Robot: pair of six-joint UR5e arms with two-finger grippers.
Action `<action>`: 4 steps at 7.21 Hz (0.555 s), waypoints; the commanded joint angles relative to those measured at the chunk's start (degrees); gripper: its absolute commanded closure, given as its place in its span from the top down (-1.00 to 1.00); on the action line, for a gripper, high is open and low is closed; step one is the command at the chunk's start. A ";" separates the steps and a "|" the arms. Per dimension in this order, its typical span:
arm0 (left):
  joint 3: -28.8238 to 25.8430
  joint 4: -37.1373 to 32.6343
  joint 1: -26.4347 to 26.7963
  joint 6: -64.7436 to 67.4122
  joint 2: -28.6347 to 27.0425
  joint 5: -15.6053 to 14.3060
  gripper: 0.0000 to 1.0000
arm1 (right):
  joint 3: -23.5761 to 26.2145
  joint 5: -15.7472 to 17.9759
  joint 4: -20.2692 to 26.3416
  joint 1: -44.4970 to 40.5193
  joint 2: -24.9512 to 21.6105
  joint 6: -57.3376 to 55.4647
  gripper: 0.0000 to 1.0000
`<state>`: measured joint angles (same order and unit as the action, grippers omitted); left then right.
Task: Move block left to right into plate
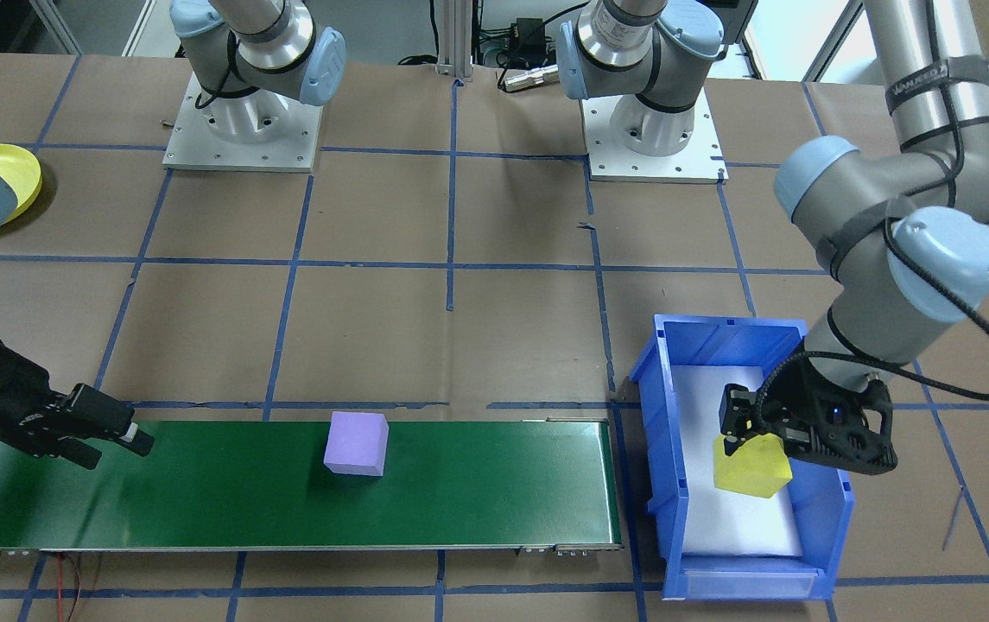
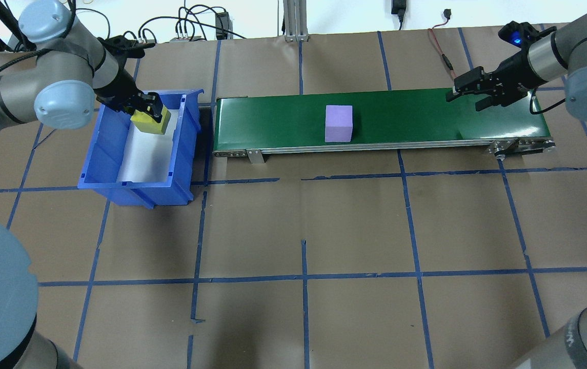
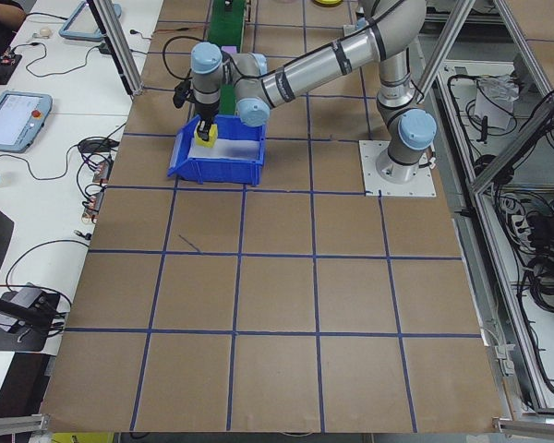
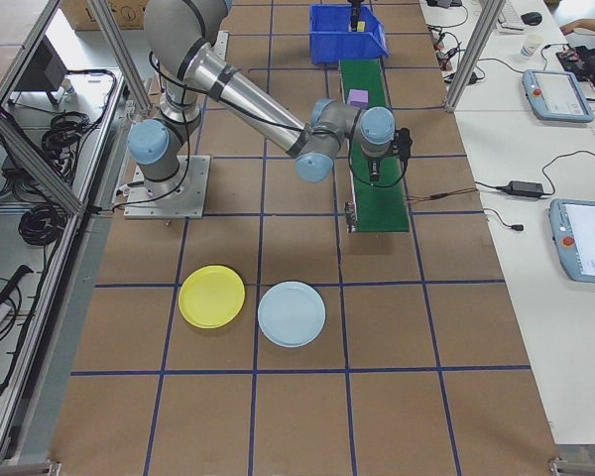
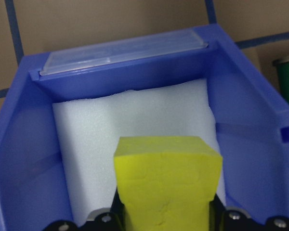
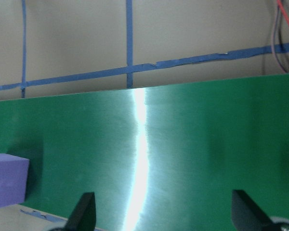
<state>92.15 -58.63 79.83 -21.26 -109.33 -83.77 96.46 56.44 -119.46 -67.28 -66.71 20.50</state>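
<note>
A: Where are the blocks right now?

B: The yellow block [image 1: 753,466] is pinched between the fingers of the left gripper [image 1: 751,442], just above the white foam lining of the blue bin [image 1: 663,449], near the worktop's left end. The purple block [image 1: 357,444] sits alone mid-way along the green conveyor belt [image 1: 477,501], touching nothing else.

A: And the right gripper?

B: The right gripper [image 2: 470,95] hovers over the belt's end nearest the worktop's right side, fingers spread and holding nothing, well apart from the purple block.

A: What could go wrong?

B: The yellow block looks like soft foam and is pinched near its top, so I judge it could twist or slip out on the way up and drop back into the bin, or catch the bin wall beside the belt. Set down too close to the purple block, the two could crowd the right gripper's grasp.

A: The plate?

B: The yellow plate [image 4: 212,297] lies far off by the worktop's right end, beside a pale blue plate [image 4: 292,313]; a drop into the wrong one is possible.
</note>
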 commanded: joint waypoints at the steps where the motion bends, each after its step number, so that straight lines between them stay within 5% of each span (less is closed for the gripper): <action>1: -1.27 -0.53 8.19 6.81 4.91 1.85 -0.20 | 0.22 -0.72 -0.07 0.05 0.09 -0.11 1.00; 2: -2.06 -0.52 11.89 11.20 4.05 1.86 -0.20 | 0.49 -0.81 -0.07 -0.04 0.09 -0.11 1.00; 4: -1.54 6.98 12.72 11.86 -1.64 7.62 -0.19 | 0.48 -0.63 -0.07 -0.04 0.09 -0.02 1.00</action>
<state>90.42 -56.35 91.72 -10.27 -107.70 -79.39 96.77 55.70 -119.53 -67.27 -66.65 20.41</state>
